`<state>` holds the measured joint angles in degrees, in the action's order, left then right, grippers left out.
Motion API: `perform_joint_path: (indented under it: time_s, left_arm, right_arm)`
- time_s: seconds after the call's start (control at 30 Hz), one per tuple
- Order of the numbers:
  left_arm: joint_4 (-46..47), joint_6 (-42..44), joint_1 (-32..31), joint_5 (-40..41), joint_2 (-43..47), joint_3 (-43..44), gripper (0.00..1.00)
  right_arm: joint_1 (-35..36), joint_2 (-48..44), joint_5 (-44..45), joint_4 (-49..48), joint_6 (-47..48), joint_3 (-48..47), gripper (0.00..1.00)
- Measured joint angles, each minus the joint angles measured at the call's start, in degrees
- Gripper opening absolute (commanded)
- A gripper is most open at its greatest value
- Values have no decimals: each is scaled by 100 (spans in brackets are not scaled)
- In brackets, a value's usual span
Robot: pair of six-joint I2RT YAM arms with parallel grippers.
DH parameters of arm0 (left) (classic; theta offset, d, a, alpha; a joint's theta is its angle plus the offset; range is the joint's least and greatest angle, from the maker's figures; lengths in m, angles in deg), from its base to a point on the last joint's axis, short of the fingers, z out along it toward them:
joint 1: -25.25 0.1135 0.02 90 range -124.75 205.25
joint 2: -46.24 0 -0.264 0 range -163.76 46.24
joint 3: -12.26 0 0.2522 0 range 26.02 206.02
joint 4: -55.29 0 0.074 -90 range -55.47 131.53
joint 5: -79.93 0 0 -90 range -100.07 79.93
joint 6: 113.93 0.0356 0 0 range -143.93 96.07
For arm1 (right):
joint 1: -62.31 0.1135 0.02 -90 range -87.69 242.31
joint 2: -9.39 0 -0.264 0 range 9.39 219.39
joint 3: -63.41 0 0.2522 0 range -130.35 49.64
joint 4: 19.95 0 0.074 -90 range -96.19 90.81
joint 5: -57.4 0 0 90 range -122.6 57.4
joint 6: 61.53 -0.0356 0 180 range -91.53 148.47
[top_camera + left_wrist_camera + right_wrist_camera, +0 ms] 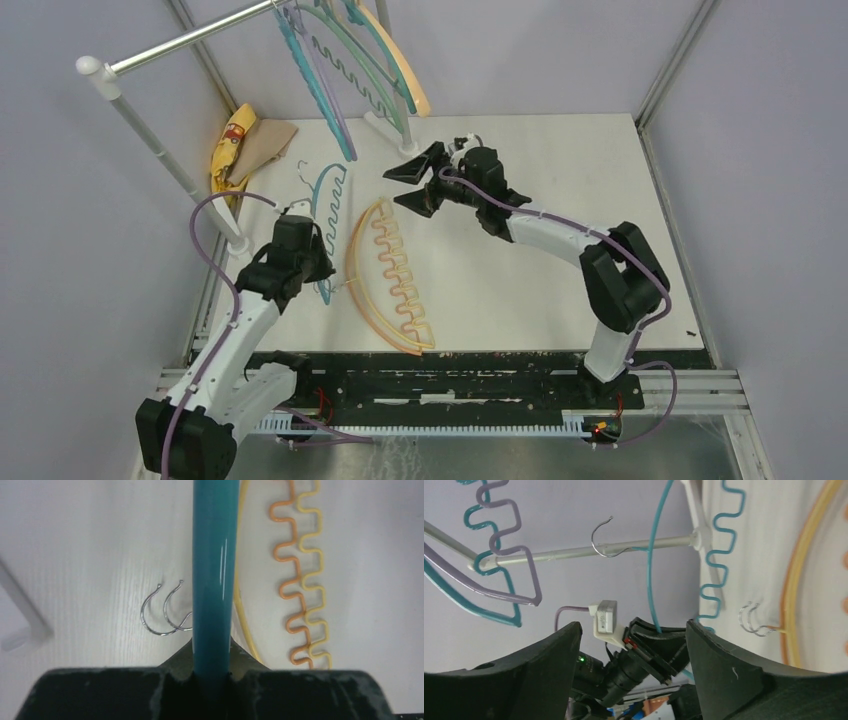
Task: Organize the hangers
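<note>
Several hangers point(352, 70) in teal, purple, green and orange hang on the rack pole point(190, 40) at the back. A teal hanger point(335, 195) is held up above the table, and my left gripper point(322, 272) is shut on its smooth bar point(212, 570). An orange and a yellow hanger point(388, 268) lie together just right of it, with their wavy bars point(300, 580) and metal hooks point(162, 615) in the left wrist view. My right gripper point(410, 188) is open and empty above the table, behind these hangers. Its view point(631, 630) faces the left arm and the teal hanger's wavy bar point(719, 555).
A yellow and tan cloth point(245, 145) lies at the back left by the white rack leg point(165, 150). The rack's foot point(385, 125) stands on the table behind the right gripper. Metal frame posts line both sides of the white table point(560, 180).
</note>
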<state>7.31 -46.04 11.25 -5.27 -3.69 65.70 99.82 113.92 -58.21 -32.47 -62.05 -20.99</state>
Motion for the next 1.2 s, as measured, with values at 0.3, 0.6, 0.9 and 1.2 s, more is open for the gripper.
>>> perform_joint_path:
  time_s: [0.3, 0.6, 0.9, 1.2]
  left_arm:
    - [-833, -291, 0, 1965, -197, 857, 3]
    - [-970, -238, 0, 3410, -824, 3167, 3]
    - [-986, 205, 0, 3969, -1690, 4295, 3]
    - [-892, 520, -2, 4059, -2155, 4933, 3]
  right_arm:
    - [-348, -811, 232, 1893, 1652, 260, 89]
    - [-643, -1204, 337, 2682, 2411, 979, 88]
    - [-1056, -1314, 251, 2859, 2610, 1222, 88]
    - [-1241, -1314, 70, 2848, 2636, 1235, 86]
